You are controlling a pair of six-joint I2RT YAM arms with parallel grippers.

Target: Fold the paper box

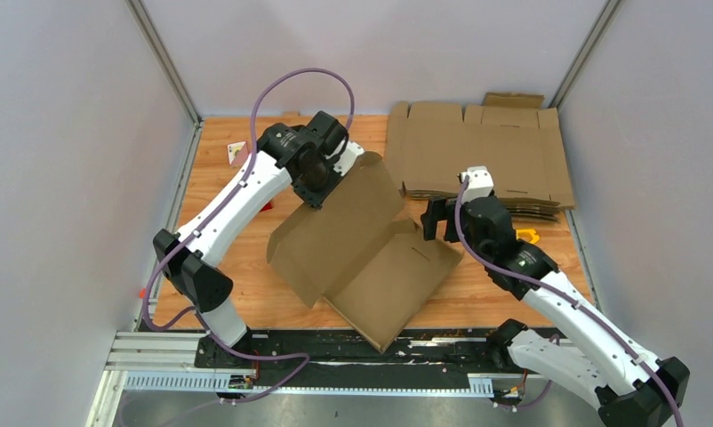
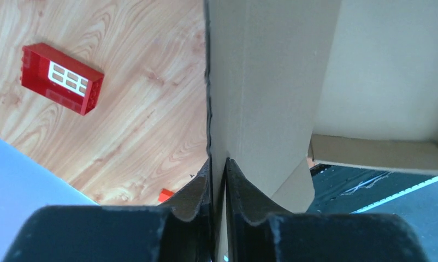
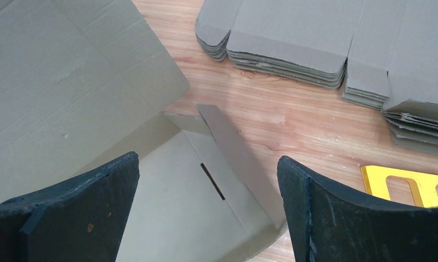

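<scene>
The paper box (image 1: 371, 258) lies half open, centre of the bench (image 1: 246, 298). Its raised lid panel (image 1: 335, 222) is clenched in the left jaws at 11 o'clock. The right jaws, released and empty, hover by the wall flap (image 3: 238, 158) at 2 o'clock, nearer for that fold.

Top view: fixed high over the near edge of the bench (image 1: 237, 302), facing down and toward the far wall, far enough back to take in the whole bench.
Left wrist view: rides the left arm (image 1: 237, 196), looks along the left tool (image 2: 218, 164), right up against the paper box (image 2: 260, 82).
Right wrist view: rides the right arm (image 1: 557, 294), looks down past the right tool (image 3: 206, 164), near the bench.
Shared: top and right wrist views both take in the paper box and the pile of flat sheets (image 3: 293, 38); top and left wrist views share the box's raised panel.
</scene>
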